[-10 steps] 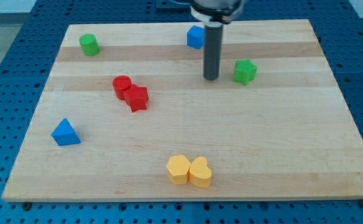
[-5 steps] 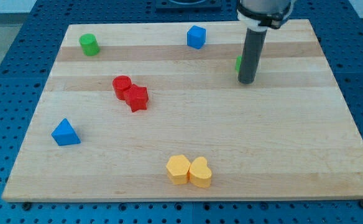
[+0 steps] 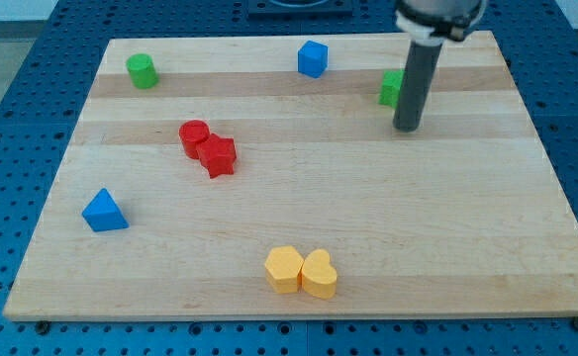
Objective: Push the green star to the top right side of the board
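Observation:
The green star (image 3: 391,87) lies near the board's top right, mostly hidden behind my rod, with only its left part showing. My tip (image 3: 407,128) rests on the board just below and slightly right of the star, close to it or touching it; contact cannot be told. The wooden board (image 3: 299,247) fills most of the view.
A blue cube (image 3: 312,58) sits at top centre and a green cylinder (image 3: 142,71) at top left. A red cylinder (image 3: 194,137) touches a red star (image 3: 218,156) left of centre. A blue triangle (image 3: 103,212) lies at left. A yellow hexagon and a yellow heart sit together at bottom centre.
My rod has moved rightward, from the star's left to below it. The green star has shifted up the board towards the top edge.

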